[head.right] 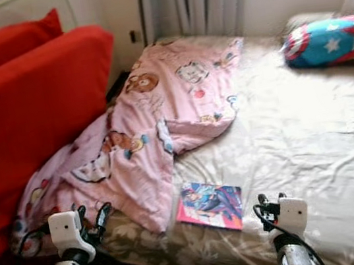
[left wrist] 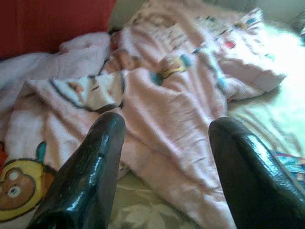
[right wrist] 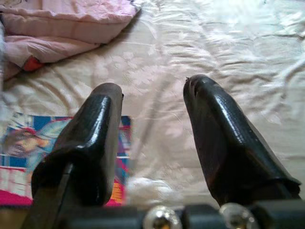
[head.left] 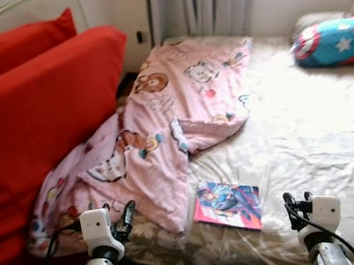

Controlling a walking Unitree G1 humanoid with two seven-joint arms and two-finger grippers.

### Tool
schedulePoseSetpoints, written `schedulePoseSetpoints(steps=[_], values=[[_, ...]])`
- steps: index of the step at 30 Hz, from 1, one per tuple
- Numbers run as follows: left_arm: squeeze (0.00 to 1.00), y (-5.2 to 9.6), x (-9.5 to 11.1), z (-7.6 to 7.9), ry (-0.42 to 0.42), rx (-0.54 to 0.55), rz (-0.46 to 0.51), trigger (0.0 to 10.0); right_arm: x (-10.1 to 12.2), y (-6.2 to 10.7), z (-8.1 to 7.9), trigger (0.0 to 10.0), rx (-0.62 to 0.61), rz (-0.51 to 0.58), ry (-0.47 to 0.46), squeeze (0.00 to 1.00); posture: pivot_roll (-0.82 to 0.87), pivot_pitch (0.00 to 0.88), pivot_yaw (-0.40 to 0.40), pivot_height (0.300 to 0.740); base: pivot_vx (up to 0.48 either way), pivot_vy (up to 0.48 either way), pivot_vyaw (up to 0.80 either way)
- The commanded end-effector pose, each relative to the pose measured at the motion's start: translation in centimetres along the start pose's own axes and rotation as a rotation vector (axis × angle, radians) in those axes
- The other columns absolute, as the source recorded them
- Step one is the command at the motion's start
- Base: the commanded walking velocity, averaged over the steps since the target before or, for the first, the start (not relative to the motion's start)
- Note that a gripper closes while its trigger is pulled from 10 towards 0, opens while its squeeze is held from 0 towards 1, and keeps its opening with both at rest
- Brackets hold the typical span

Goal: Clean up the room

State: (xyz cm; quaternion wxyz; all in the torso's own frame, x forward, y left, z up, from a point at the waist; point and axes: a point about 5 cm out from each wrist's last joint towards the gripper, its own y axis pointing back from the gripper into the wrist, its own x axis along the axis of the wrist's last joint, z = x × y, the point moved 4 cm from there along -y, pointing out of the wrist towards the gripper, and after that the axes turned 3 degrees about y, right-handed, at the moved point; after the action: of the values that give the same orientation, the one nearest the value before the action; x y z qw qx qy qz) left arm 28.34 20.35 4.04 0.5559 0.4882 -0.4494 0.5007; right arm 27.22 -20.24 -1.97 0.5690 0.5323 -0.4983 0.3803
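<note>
Rumpled pink blanket point(head.left: 162, 121) and comic book point(head.left: 228, 206) were seen on the bed point(head.left: 310, 132).
Left gripper point(left wrist: 164, 129) and right gripper point(right wrist: 152, 95) were held at the lower frame, jaws apart, nothing gripped.

Left end effector point(left wrist: 164, 129), fingers point(left wrist: 90, 176) apart, above crumpled pink cartoon blanket point(left wrist: 176, 109) on pale sheet point(left wrist: 267, 119)

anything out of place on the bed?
Yes. The pink blanket lies crumpled, sliding off the bed's left edge toward the red couch. A comic book sits loose on the sheet near the foot.
</note>
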Motion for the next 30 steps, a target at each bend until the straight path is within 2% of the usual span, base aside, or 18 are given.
schedulePoseSetpoints(steps=[1, 14, 19, 24, 30], values=[[0.0, 0.08, -0.03, -0.32, 0.006, 0.012, -0.005, 10.0, 0.13, -0.15, -0.21, 10.0, 0.016, 0.003, 0.008, 0.0, 0.04, 0.062, -0.049, 0.656, 0.0, 0.0, 0.0], [0.0, 0.56, -0.11, -0.59, 0.003, 0.019, -0.012, 10.0, -0.44, -0.11, -0.13, 10.0, -0.011, -0.032, 0.011, 0.0, 0.04, 0.083, -0.049, 0.656, 0.0, 0.0, 0.0], [0.0, 0.5, -0.07, -0.64, 0.0, 0.018, -0.013, 10.0, -0.41, -0.05, -0.12, 10.0, -0.012, -0.022, 0.012, 0.0, 0.04, 0.087, -0.047, 0.623, 0.0, 0.0, 0.0], [0.0, 0.45, -0.03, -0.8, -0.004, 0.02, -0.014, 10.0, -0.48, -0.06, 0.0, 10.0, -0.027, -0.023, -0.015, 0.0, 0.05, 0.089, -0.048, 0.623, 0.0, 0.0, 0.0], [0.0, 0.45, -0.05, -0.84, -0.005, 0.021, -0.017, 10.0, -0.4, -0.26, -0.01, 10.0, -0.021, -0.027, -0.005, 0.0, 0.05, 0.09, -0.048, 0.623, 0.0, 0.0, 0.0]])
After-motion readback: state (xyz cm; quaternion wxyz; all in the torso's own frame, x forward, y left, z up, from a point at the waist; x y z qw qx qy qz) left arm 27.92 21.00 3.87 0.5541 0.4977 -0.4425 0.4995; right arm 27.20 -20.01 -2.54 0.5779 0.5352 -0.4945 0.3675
